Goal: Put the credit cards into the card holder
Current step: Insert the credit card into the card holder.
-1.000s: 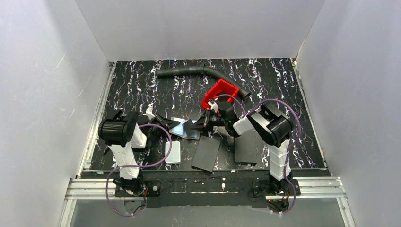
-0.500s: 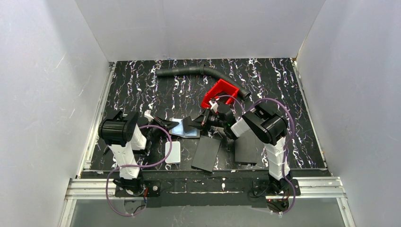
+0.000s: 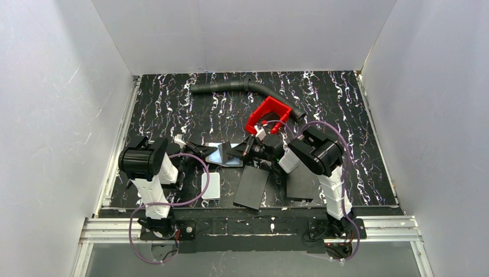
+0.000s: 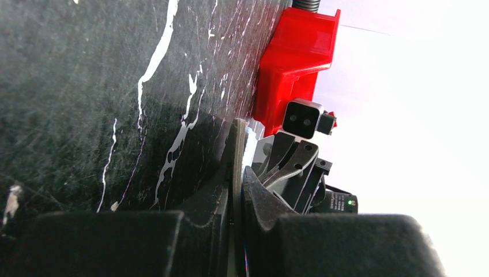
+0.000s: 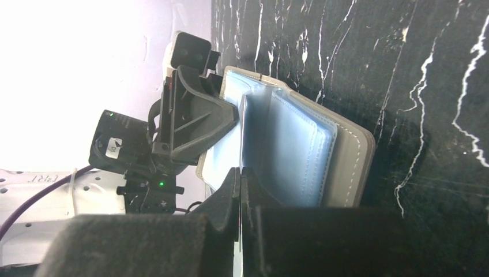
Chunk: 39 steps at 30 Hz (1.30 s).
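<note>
A: Little has changed for us: the small grey-brown folding card holder (image 3: 226,154), left of centre in the overhead view, showed a broad silvery face a second ago. Now that face is about as broad and bright, so we read the case as open much as before.

B: We also see that the right arm's elbow has swung leftward toward it. The holder is held between the two grippers.

A: Our left gripper (image 4: 236,173) is nipped down on the edge of the outer cover. Our right gripper (image 5: 240,173) is pinched fully together on something thin beside the pale blue inner leaves.

B: We judge that as working a card into a slot, or spreading the leaves for one. Either way the task is unfinished.

A: We cannot settle which. We make out no thin pale credit cards in any view, and the sliver between the right fingers could be a card or a leaf of the holder.

B: Fingers fill the bottom of both wrist views, and white glare washes out one side of each. Overhead, the case is small and half covered.

A: Around it, the red plastic tray (image 4: 294,69), white rounded box (image 3: 211,186), two flat black panels (image 3: 252,187) and black ribbed hose (image 3: 230,88) lie as they did.
</note>
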Motion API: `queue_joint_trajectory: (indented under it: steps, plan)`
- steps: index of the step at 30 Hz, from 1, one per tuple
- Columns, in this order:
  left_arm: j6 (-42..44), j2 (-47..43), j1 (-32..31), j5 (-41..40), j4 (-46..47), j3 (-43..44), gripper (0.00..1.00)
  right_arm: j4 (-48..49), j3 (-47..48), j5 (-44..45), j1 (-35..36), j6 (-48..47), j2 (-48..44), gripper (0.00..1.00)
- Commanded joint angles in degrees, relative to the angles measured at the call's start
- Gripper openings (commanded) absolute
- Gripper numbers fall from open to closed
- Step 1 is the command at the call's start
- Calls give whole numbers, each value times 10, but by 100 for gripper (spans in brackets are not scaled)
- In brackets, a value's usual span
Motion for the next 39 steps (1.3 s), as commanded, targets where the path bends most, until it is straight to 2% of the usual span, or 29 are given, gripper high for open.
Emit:
queue_joint_trajectory:
  steps: [1, 6, 21, 28, 39]
  plan:
    - [-14, -23, -1, -2, 11, -7, 0, 103, -20, 16, 12, 33, 31, 1]
    - [-20, -27, -1, -4, 12, -5, 0, 171, -26, 42, 12, 70, 52, 1]
    - [-10, -23, -1, 7, 14, -11, 0, 190, -23, 38, -1, 83, 76, 1]
    - [-10, -22, -1, 7, 15, -3, 0, 233, -30, 33, -9, 103, 91, 1]
    - [0, -25, -3, -6, 17, -3, 0, 199, -48, 60, -12, 114, 79, 1]
